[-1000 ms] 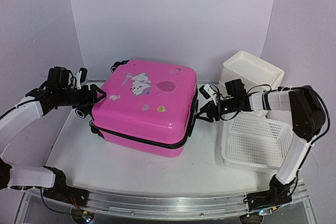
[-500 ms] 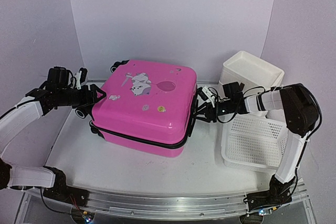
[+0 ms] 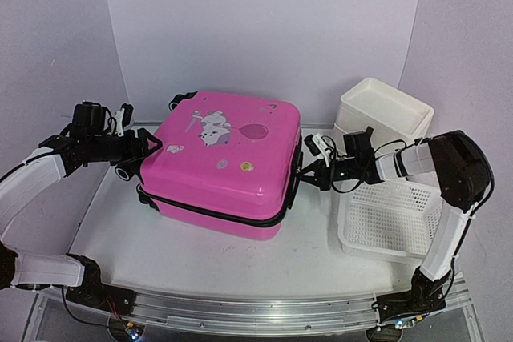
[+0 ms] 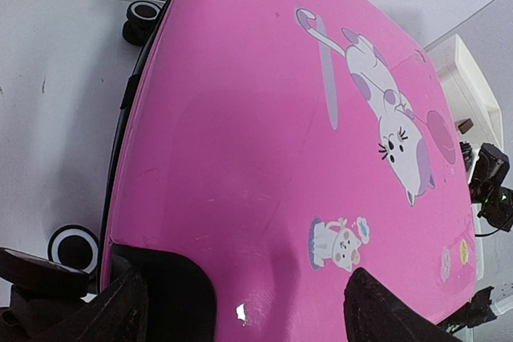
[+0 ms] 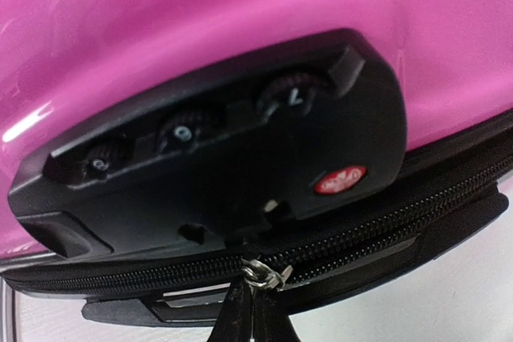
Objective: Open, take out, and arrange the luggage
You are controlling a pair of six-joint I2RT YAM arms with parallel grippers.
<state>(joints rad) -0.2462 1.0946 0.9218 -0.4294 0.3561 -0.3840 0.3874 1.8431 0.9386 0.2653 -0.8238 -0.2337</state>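
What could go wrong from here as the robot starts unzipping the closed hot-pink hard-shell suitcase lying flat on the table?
1. The right gripper is pinched on the small metal zip pull just under the black combination lock. If the pull is latched there, tugging may drag the pink suitcase rather than open it.
2. The left gripper stands open at the suitcase's corner, not clamped, so its bracing may slip.
3. The right arm is close to the white mesh basket and might knock it.

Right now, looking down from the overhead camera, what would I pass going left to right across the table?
left gripper → hot-pink suitcase → right gripper → white mesh basket
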